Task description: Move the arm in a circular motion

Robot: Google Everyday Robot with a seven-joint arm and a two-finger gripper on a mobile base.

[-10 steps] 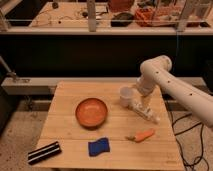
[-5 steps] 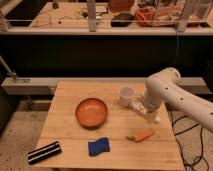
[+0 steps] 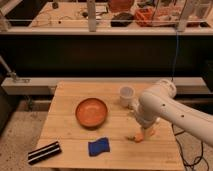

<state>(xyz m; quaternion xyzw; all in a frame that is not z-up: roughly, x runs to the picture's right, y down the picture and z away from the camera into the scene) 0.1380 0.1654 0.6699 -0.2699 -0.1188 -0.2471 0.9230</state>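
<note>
Arm (image 3: 176, 113) runs lower-right to upper-left, then bends down; hand (image 3: 144, 130) well above table (image 3: 63, 116), state unclear.

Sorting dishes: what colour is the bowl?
Orange-brown bowl, clearest in the camera view; the tool hangs to its right.

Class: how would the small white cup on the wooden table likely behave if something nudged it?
The white cup stands upright and narrow, so it would probably tip or slide easily. It looks light, though its contents are hidden. The gripper hangs under the bend of the arm, nearer the camera than the cup.
</note>
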